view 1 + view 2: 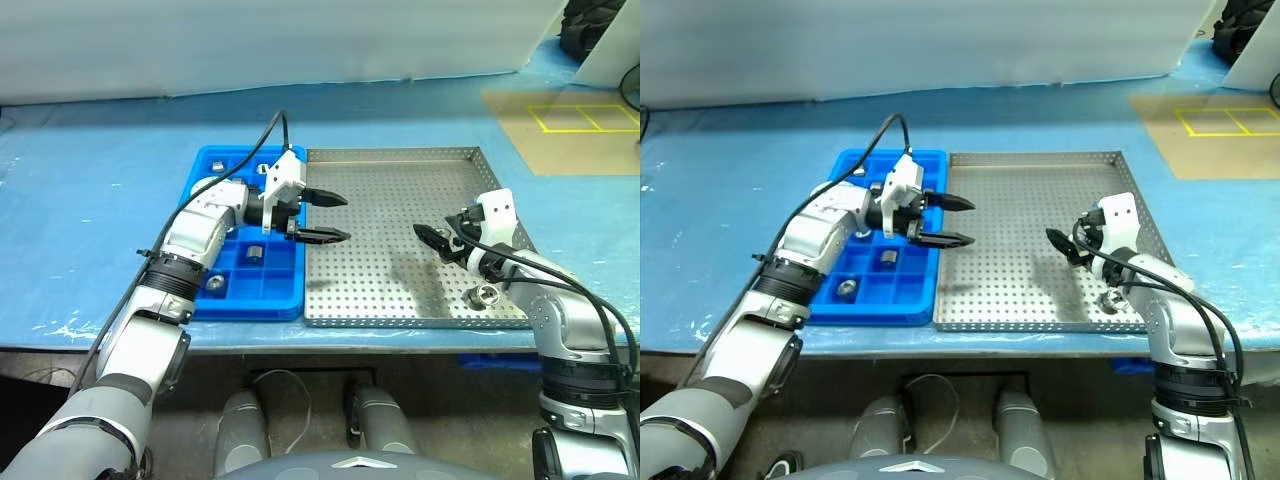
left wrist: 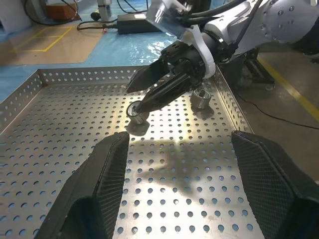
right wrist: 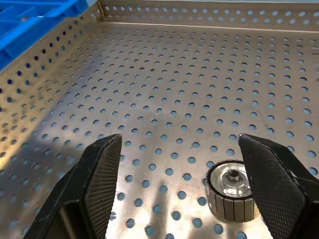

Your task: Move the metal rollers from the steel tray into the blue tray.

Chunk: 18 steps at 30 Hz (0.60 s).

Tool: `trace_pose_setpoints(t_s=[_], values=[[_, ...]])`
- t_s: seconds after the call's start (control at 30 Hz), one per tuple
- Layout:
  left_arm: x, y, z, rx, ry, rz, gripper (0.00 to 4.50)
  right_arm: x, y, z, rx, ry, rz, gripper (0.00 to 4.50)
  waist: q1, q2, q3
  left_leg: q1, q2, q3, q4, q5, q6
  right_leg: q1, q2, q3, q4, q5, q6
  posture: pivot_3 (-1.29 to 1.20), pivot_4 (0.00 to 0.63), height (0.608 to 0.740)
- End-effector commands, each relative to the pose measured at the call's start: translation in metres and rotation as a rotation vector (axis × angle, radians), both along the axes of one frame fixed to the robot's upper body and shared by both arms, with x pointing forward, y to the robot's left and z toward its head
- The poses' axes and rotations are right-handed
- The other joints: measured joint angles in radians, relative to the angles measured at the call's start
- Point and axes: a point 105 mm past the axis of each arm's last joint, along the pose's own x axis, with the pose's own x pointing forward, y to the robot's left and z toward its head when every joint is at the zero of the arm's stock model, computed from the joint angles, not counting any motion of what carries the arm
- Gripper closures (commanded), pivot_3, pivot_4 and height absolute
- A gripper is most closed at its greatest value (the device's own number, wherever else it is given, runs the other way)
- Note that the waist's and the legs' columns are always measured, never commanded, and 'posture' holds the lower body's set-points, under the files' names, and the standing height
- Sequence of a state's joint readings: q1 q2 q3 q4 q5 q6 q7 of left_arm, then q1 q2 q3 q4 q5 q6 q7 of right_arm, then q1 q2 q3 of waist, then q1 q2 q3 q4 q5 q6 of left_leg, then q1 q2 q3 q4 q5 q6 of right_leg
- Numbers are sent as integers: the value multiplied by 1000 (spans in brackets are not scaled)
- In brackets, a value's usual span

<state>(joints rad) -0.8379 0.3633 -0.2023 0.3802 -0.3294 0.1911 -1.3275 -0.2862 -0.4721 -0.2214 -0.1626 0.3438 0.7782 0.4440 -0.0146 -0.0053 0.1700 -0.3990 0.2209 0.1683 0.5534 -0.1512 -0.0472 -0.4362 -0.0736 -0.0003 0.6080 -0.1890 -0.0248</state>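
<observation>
The right gripper [image 1: 440, 243] hangs with fingers spread and empty over the steel tray [image 1: 400, 200], a roller [image 3: 231, 189] lying just beside one finger; the left gripper [image 1: 322, 217], also spread and empty, hovers near the blue tray [image 1: 215, 160]; next I judge the right must lower and clench.

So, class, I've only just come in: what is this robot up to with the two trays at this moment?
The robot is shifting metal rollers from the steel tray into the blue tray. A few rollers already sit in the blue compartments. The left gripper hangs open and empty over the steel tray's edge beside the blue tray. The right gripper is open above the steel tray's near right corner, with two rollers lying there, one between its fingers but not gripped.
</observation>
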Motion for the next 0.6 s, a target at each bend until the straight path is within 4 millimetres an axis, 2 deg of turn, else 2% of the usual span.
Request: trace_pose_setpoints(t_s=[0.03, 0.2, 0.43, 0.6], values=[[-2, 4, 8, -4, -41, -1, 1018, 11, -7, 1, -54, -40, -30, 630, 0, 0, 0, -1, 0, 0, 1, 0, 1, 0, 0, 0, 0, 0, 0, -393, 150, 740], [-6, 8, 6, -1, -41, 7, 1018, 29, -26, -4, -66, -51, -133, 630, 0, 0, 0, -2, 1, 1, 5, -2, 3, 0, 0, 0, 0, 1, -1, -358, 150, 740], [-9, 12, 6, 0, -41, 23, 1018, 35, -9, -15, -74, -33, -63, 630, 3, 0, 0, -3, 1, 1, 5, -2, 3, 0, 0, 0, 0, 1, -1, -327, 150, 740], [-12, 13, 5, 1, -41, 30, 1018, 35, -8, -19, -75, -22, -56, 630, 3, 0, 0, -3, 1, 1, 5, -2, 3, 0, 0, 0, 0, 1, -1, -318, 150, 740]])
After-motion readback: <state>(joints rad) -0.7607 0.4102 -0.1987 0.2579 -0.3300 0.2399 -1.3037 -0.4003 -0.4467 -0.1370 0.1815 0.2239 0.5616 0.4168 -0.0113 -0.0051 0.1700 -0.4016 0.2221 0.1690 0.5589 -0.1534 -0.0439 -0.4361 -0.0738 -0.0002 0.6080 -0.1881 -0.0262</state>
